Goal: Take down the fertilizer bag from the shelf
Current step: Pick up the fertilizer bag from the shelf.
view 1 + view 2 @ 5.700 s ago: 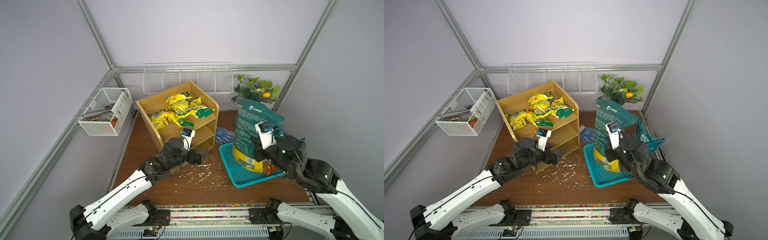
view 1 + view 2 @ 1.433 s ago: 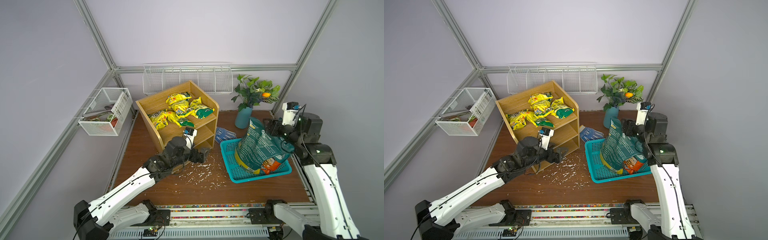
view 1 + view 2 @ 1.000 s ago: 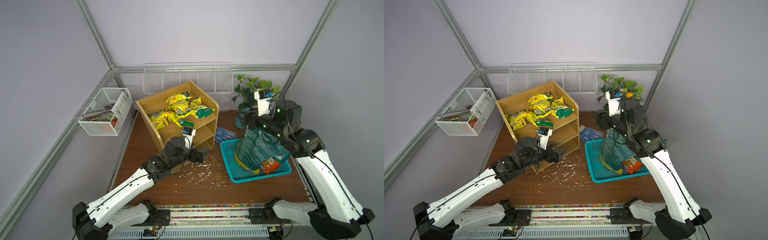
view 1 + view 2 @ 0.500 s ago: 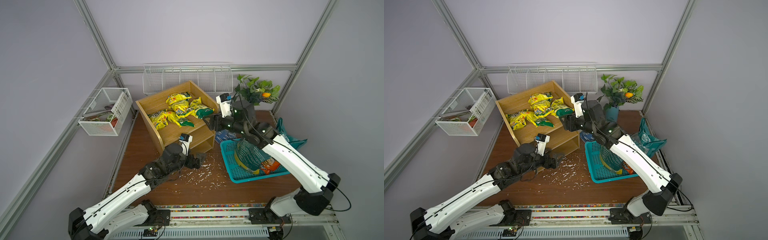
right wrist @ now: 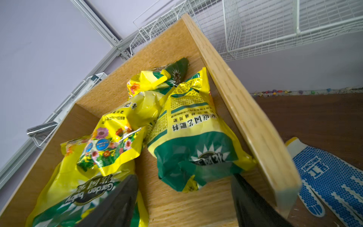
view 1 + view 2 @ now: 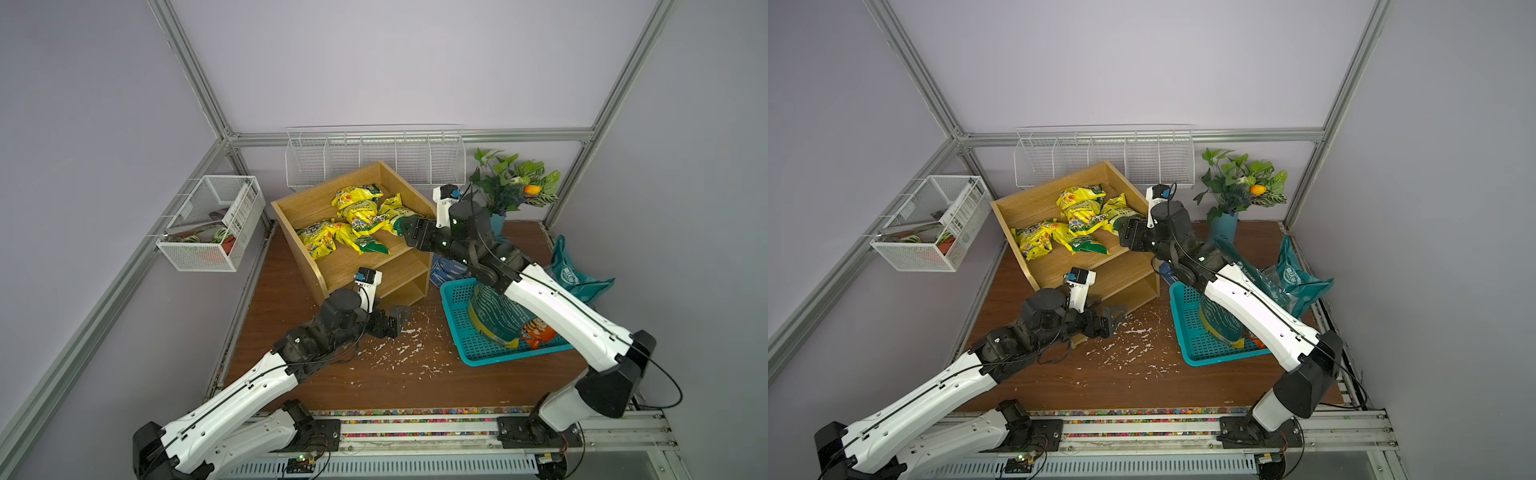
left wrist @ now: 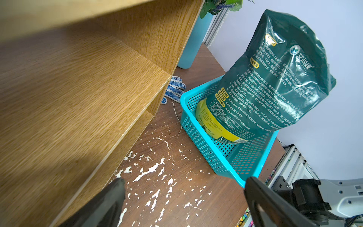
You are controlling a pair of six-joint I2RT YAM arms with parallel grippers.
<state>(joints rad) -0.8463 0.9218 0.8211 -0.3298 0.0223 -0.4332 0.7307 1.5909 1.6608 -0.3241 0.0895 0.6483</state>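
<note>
shelf (image 6: 376, 266) open above, side panel (image 5: 245, 118) (wooden) hemming bags (image 5: 192, 137)

The brown table (image 6: 519, 382) carries the shelf (image 6: 374, 270), teal basket (image 6: 457, 320), white flakes (image 6: 399, 349)

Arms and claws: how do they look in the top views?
The left arm and right arm: white links, black joints, thin black cables. The left claw and right claw: black, two tapered fingers, each backed by a white camera mount with a blue module.
</note>
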